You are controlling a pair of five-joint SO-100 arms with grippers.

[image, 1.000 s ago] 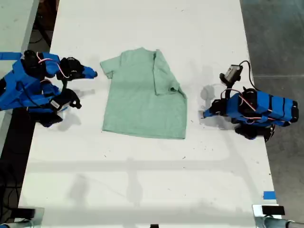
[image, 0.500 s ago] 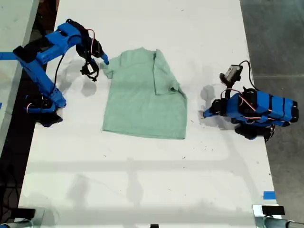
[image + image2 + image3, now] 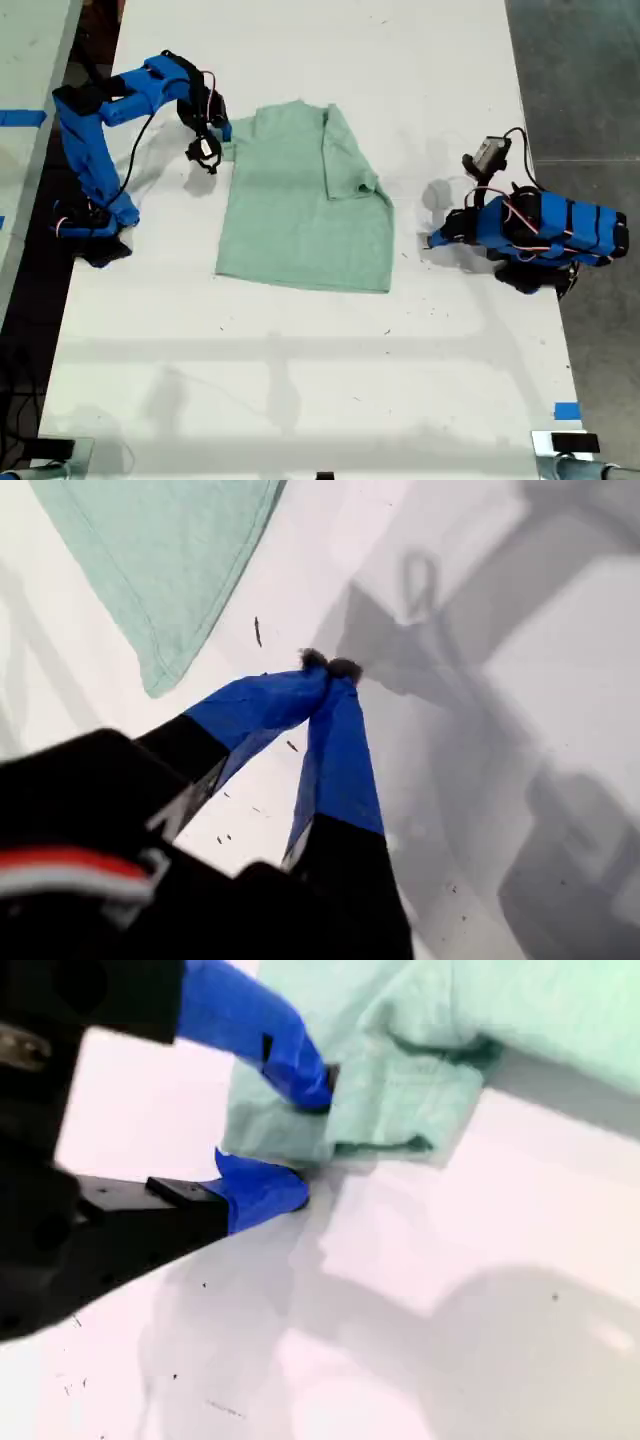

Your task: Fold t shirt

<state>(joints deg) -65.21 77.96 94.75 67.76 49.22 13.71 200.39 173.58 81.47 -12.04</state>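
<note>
While my second gripper (image 3: 285,1140), jaws parted around the t shirt's (image 3: 300,200) sleeve, seemingly prepares to pinch, my first gripper (image 3: 328,665) rests closed, empty.

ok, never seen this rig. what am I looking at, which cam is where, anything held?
Two small blue robot arms on a white table, folding a mint t shirt. The exterior view looks down from above. The other two cameras ride on the grippers. My first gripper is shut, holds nothing, and rests beside the shirt's corner. My second gripper, at the exterior view's left, has its jaws around the sleeve; they are not closed yet. The other sleeve is already folded in.
</note>
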